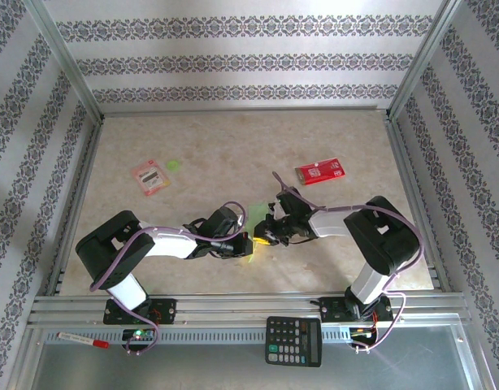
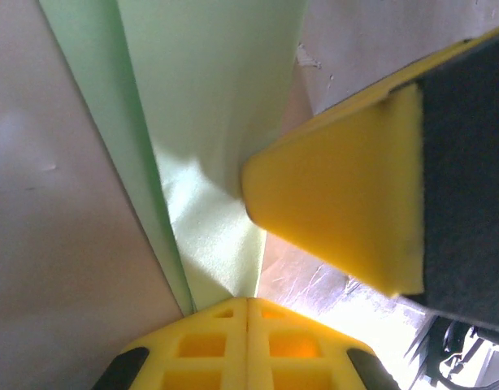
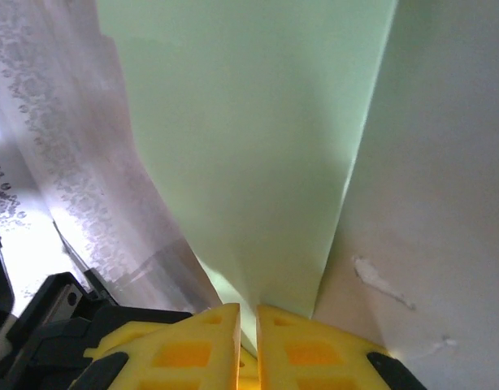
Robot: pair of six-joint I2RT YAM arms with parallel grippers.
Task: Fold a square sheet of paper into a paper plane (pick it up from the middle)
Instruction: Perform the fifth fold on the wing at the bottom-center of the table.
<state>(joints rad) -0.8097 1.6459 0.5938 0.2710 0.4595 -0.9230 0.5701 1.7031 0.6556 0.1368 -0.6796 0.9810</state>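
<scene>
Green folded sheet of paper (image 3: 258,122), mostly hidden between both arms near the middle of the desk (image 1: 233,146); left hand (image 2: 247,307) pinches its edge, right hand (image 3: 248,315) is slightly open at it; print on the red packet (image 1: 319,171) unreadable.

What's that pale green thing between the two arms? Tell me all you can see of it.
It is the green paper: thin, plain, matte light green, unprinted. A long straight crease runs down it, with a narrow flap beside a wider panel. The left gripper clamps shut on it and the right gripper is slightly open at it, close together, near the front middle of the table. From above, slivers of it peek out between the grippers.
</scene>
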